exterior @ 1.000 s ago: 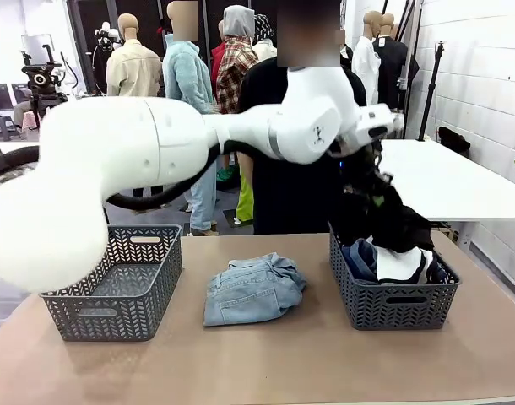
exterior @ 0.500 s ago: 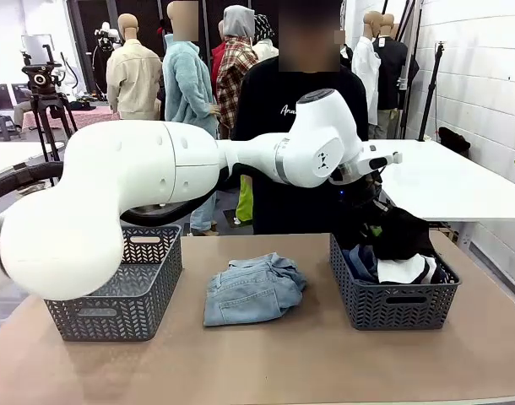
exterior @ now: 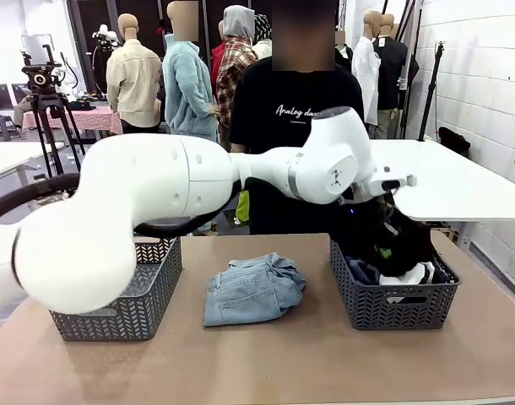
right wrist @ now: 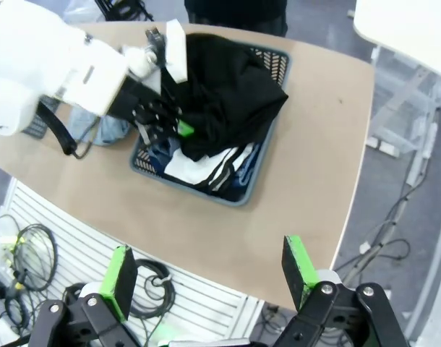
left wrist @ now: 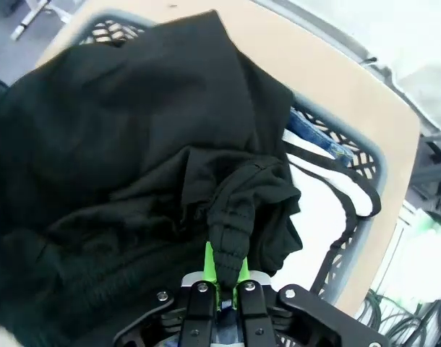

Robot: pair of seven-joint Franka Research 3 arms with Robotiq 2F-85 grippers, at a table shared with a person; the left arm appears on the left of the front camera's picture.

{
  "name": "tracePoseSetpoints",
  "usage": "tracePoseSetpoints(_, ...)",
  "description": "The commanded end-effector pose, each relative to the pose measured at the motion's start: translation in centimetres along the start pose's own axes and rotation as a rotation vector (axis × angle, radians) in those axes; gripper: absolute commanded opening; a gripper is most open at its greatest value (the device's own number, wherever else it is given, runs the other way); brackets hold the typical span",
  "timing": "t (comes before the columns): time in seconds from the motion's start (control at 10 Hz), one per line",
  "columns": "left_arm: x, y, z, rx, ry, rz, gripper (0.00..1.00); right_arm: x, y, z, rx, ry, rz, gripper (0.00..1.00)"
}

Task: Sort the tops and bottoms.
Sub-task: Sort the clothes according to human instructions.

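The left gripper's (left wrist: pixel 222 278) jaws are pinched nearly shut on a bunched fold of the black top (left wrist: pixel 134 166), which drapes over the right basket (exterior: pixel 393 305) at the right of the front view; the right gripper's (right wrist: pixel 206 278) jaws stand wide apart with nothing between them, at the bottom of the right wrist view, high above the desk (right wrist: pixel 300 181). Reading the front view from left to right: a grey woven left basket (exterior: pixel 114 308) sits at the lower left, partly behind the white left arm; the pale washed-blue bottoms (exterior: pixel 251 288) lie crumpled on the desk at centre, between the two baskets and touching neither; the right basket holds the white top (exterior: pixel 405 277) with black trim under the black one, and a strip of dark blue denim bottoms (left wrist: pixel 314 134) shows along the basket's wall in the left wrist view. A person (exterior: pixel 300 101) in a black printed T-shirt stands behind the desk at upper centre.
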State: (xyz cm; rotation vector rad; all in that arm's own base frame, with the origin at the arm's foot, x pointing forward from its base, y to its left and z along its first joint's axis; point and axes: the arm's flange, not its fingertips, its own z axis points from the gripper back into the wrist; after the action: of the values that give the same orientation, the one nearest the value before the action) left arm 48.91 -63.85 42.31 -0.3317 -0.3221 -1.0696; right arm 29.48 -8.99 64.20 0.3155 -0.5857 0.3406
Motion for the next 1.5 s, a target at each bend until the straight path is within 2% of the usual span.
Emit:
tracePoseSetpoints(0.0, 2.6, 0.6, -1.8, -0.002, 0.058, -0.04, 0.0, 0.0, 0.0, 0.0, 0.003, 0.004, 0.008, 1.0)
tracePoseSetpoints(0.2, 2.5, 0.8, -0.3, 0.019, 0.026, -0.028, 0.0, 0.0, 0.0, 0.0, 0.003, 0.004, 0.008, 1.0)
tracePoseSetpoints(0.3, 2.6, 0.6, 1.0, 0.038, 0.008, -0.018, 0.05, 0.0, 0.0, 0.0, 0.003, 0.004, 0.008, 1.0)
tracePoseSetpoints(0.8, 3.0, -0.8, 5.6, 0.078, -0.026, -0.073, 0.99, 0.0, 0.0, 0.0, 0.003, 0.004, 0.008, 1.0)
tracePoseSetpoints(1.0, 2.9, -0.7, 5.7, 0.061, 0.001, -0.076, 1.0, 0.0, 0.0, 0.0, 0.003, 0.004, 0.008, 1.0)
tracePoseSetpoints(1.2, 2.6, -0.5, 5.5, 0.017, -0.03, -0.045, 1.0, 0.0, 0.0, 0.0, 0.003, 0.004, 0.008, 1.0)
tracePoseSetpoints(1.4, 2.4, -1.0, 5.4, 0.051, -0.023, -0.061, 1.0, 0.0, 0.0, 0.0, 0.003, 0.004, 0.008, 1.0)
